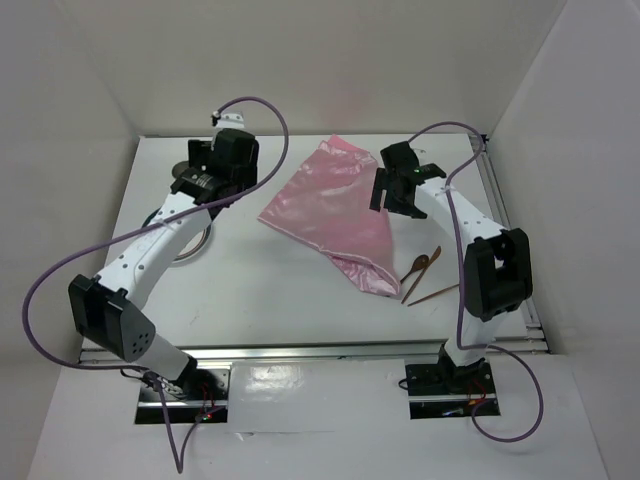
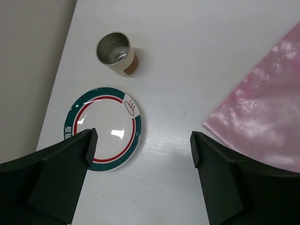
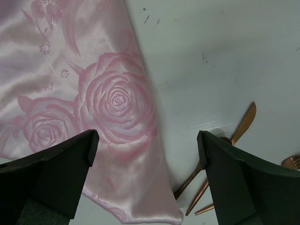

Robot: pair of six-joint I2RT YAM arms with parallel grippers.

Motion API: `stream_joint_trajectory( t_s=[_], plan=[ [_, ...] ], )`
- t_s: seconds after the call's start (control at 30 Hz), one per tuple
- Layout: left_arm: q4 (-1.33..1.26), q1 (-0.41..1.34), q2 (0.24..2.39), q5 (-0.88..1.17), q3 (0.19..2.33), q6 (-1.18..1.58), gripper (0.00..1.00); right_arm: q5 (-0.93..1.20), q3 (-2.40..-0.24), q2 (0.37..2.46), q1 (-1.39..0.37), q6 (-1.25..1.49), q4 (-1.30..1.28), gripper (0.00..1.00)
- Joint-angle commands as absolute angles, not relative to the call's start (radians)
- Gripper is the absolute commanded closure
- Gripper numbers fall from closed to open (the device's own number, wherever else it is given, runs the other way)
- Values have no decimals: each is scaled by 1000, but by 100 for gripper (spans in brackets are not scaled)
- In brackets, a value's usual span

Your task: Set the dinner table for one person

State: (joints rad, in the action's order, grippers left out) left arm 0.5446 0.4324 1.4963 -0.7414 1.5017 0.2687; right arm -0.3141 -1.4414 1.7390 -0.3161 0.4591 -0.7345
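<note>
On the dinner table [image 1: 260, 290] lies a glossy, rose-patterned pink cloth [image 1: 325, 205].

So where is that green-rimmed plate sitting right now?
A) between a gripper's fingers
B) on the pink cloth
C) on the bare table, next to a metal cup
C: the left wrist view shows the plate flat on the white table, beside the metal cup and apart from the pink cloth.

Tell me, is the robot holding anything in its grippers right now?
No, nothing is held. The left gripper hangs open beside the plate, and the right gripper hangs open over the pink cloth.
</note>
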Motion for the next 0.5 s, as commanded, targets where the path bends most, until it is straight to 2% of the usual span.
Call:
stream_joint_trajectory(
  t_s=[0.0, 0.27, 0.4, 0.47],
  plan=[
    [630, 430, 1540, -658, 1594, 304, 0, -322, -1434, 1718, -311, 454, -713, 0],
    [687, 430, 1589, -479, 1615, 342, 0, -233, -1367, 1600, -311, 426, -615, 0],
    [698, 430, 1614, -332, 1603, 414, 0, -183, -1278, 1542, -311, 408, -594, 0],
    [678, 430, 1628, -194, 1583, 474, 0, -163, -1243, 1516, -311, 397, -581, 0]
  ],
)
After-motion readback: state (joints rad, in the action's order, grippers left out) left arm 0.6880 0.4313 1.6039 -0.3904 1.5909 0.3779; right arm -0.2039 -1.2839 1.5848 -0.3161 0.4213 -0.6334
